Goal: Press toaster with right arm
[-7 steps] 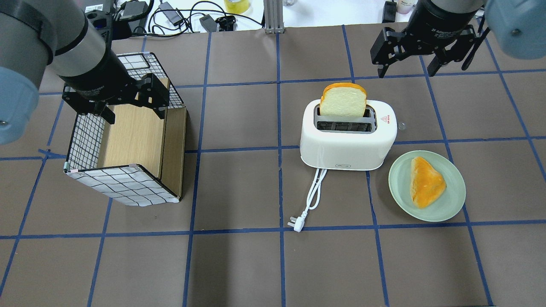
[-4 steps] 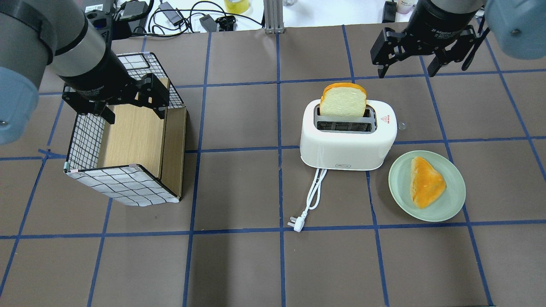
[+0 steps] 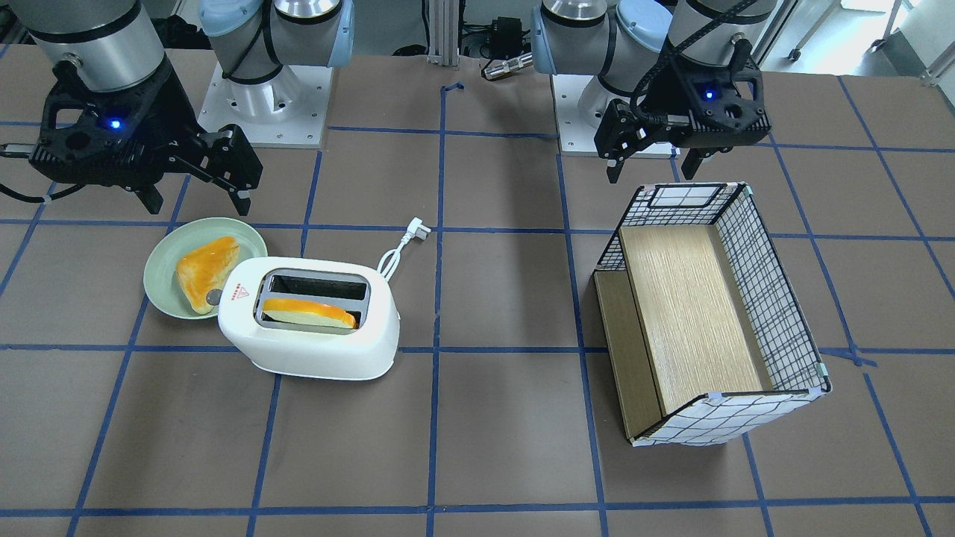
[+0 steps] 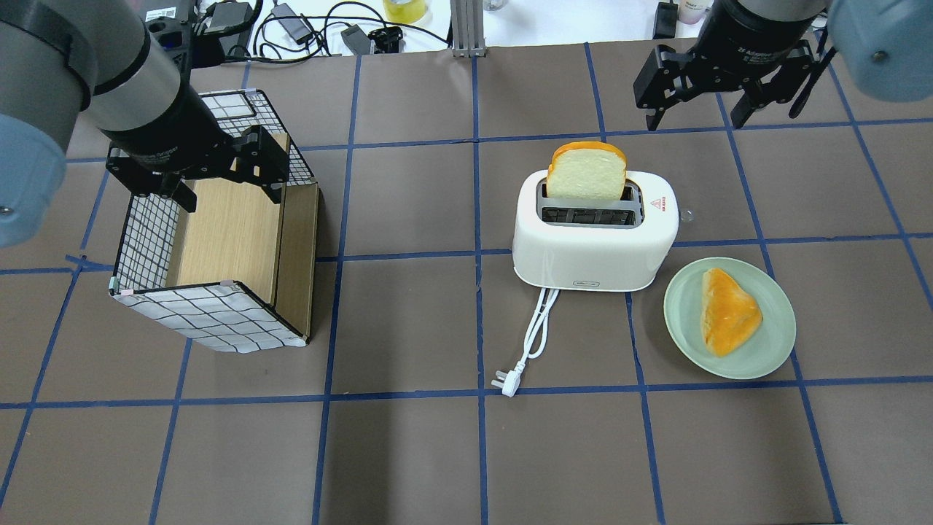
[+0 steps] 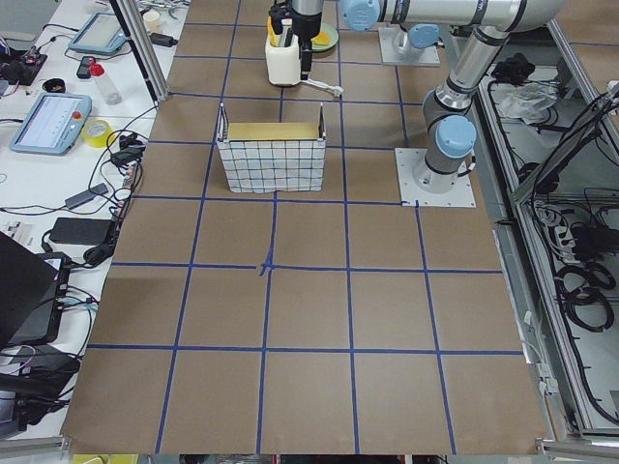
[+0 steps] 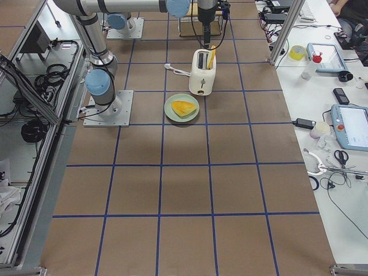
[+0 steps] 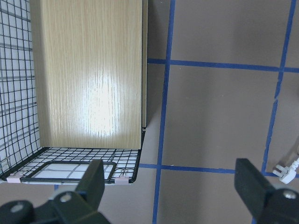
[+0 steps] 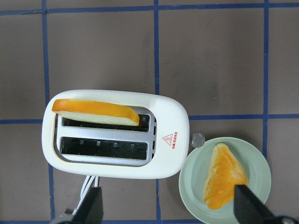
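The white toaster [image 4: 594, 251] stands right of the table's middle, with a slice of bread [image 4: 587, 175] upright in its far slot and a grey knob [image 4: 685, 216] at its right end. It also shows in the front view [image 3: 313, 354] and in the right wrist view [image 8: 163, 163]. My right gripper [image 4: 692, 120] is open and empty, held high beyond the toaster's right end and apart from it; it also shows in the front view [image 3: 198, 205]. My left gripper [image 4: 232, 197] is open and empty above the wire basket [image 4: 219, 321].
A green plate [image 4: 678, 313] with a piece of toasted bread [image 4: 729, 310] lies just right of the toaster. The toaster's white cord [image 4: 536, 335] trails toward the near side. The wire basket with a wooden board inside stands at the left. Cables and clutter lie beyond the far edge.
My right gripper has hardly moved. The left arm, toaster, bread and plate have not moved.
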Available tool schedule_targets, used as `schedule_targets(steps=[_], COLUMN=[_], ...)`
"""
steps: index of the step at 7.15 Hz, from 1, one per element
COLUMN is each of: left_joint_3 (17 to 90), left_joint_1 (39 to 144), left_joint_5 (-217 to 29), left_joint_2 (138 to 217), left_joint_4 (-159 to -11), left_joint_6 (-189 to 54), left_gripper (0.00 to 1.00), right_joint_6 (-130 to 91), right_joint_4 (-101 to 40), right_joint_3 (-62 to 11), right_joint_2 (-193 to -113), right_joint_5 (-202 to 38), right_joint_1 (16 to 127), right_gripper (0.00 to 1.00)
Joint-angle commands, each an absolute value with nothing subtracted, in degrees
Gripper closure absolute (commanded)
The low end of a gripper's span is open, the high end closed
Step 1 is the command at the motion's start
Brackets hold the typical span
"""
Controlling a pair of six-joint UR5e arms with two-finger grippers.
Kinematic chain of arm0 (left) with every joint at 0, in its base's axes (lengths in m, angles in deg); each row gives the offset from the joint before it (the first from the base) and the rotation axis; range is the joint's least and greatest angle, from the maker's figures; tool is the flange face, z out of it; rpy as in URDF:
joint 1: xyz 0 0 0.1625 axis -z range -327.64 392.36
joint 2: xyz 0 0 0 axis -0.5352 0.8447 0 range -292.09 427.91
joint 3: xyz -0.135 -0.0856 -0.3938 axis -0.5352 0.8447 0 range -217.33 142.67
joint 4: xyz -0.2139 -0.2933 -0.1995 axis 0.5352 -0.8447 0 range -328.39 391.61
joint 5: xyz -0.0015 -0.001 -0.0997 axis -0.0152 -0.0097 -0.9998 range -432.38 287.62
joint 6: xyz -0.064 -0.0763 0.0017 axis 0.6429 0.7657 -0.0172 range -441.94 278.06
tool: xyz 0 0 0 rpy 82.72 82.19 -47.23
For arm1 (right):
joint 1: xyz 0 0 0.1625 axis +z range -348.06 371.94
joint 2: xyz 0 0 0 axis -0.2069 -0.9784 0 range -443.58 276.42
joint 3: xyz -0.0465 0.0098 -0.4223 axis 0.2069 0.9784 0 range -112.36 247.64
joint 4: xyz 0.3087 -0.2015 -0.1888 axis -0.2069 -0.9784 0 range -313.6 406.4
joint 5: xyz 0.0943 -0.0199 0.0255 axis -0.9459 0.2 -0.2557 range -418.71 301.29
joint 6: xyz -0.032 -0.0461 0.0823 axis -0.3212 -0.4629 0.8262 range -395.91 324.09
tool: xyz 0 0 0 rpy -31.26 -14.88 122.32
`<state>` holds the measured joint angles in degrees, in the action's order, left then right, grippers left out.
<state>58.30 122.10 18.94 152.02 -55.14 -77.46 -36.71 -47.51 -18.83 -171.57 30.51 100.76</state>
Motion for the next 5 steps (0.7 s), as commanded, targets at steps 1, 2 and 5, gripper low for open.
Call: schedule_targets(steps=[1, 2, 5], left_joint_3=[58.3, 58.3, 58.3], left_joint_1=[122.1, 122.1, 122.1], left_joint_5=[18.9, 18.9, 18.9], left_joint_2=[152.0, 152.0, 152.0], left_joint_4=[-55.1, -55.1, -55.2], left_joint_6=[-77.5, -77.5, -77.5], left_gripper=[0.0, 0.0, 0.0], right_joint_6=[-44.7, -49.5, -53.0], right_joint_4=[-48.6, -48.4, -49.7], right_joint_3=[-18.8, -18.7, -18.9], right_joint_2=[-171.4, -171.5, -168.0], right_joint_5=[30.3, 29.4, 21.5], right_joint_1=[97.0, 93.2, 88.9], right_gripper=[0.0, 0.0, 0.44])
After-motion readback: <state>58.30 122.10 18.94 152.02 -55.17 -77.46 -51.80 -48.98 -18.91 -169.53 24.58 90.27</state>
